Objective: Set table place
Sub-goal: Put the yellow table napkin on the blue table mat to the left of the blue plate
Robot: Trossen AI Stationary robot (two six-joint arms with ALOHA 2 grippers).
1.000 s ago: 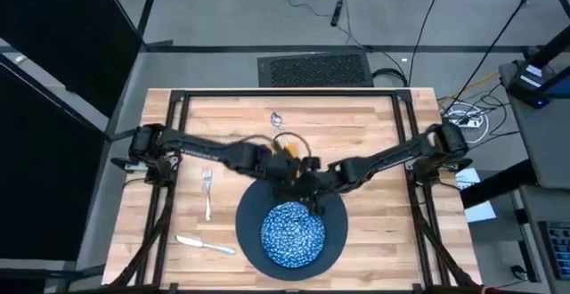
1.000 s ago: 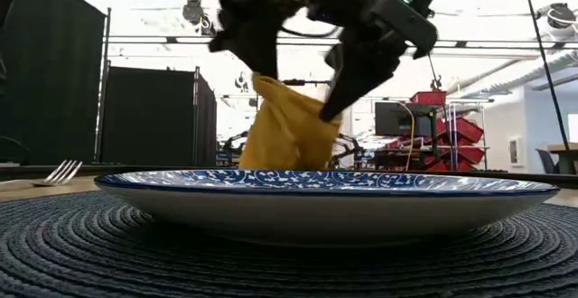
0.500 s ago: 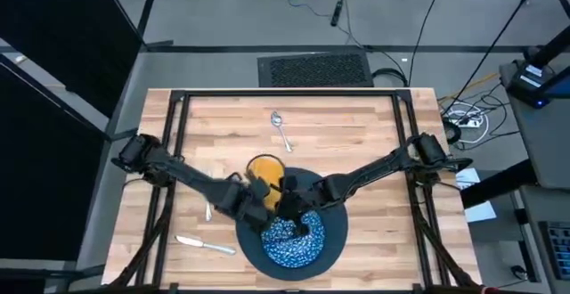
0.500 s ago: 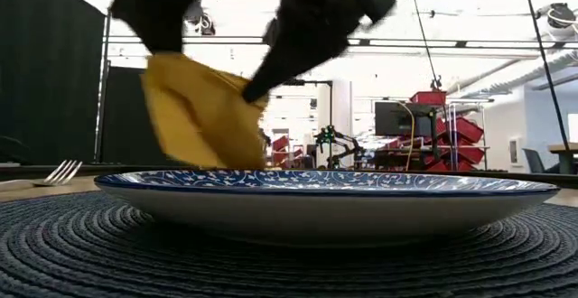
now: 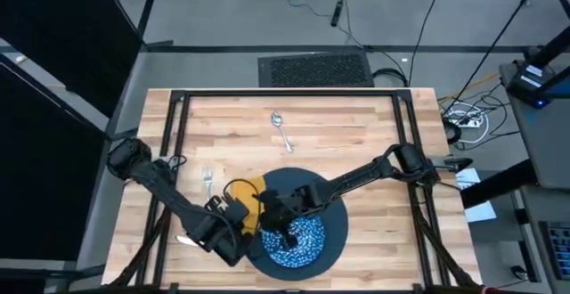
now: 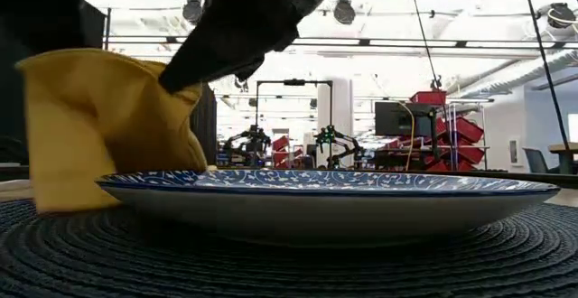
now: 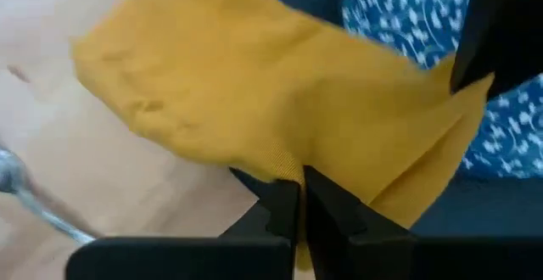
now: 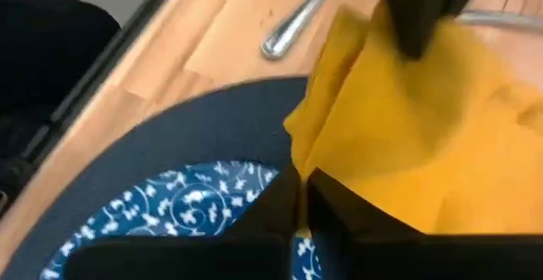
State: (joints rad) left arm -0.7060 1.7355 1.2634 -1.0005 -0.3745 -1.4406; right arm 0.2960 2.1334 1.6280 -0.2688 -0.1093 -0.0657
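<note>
A mustard-yellow napkin (image 5: pixel 242 194) hangs between my two grippers over the left rim of the dark round woven mat (image 5: pixel 331 207). A blue-and-white patterned dish (image 5: pixel 301 239) sits on that mat. My left gripper (image 5: pixel 237 219) and my right gripper (image 5: pixel 267 214) are both shut on the napkin, close together. A fork (image 5: pixel 207 181) lies on the table (image 5: pixel 356 125) left of the napkin. A spoon (image 5: pixel 281 130) lies farther back. The knife (image 5: pixel 183 239) is mostly hidden under my left arm. My left gripper pinches an edge of the napkin (image 7: pixel 284 165) between its two fingers; the cloth spreads away from them, slack. My right gripper pinches another edge of the napkin (image 8: pixel 312 163) between its two fingers, coming from the table's right. The napkin's lower part (image 6: pixel 54 203) rests by the dish's left side.
Black frame bars (image 5: pixel 178 125) run along the table's left, right and far sides. Bare wood lies right of the mat (image 5: pixel 374 232) and at the far side around the spoon.
Both grippers have carried the napkin from beyond the mat's far edge toward the table's near edge and left, and lower. The napkin, which hung clear behind the dish, now stands at the dish's left with its lower part down.
</note>
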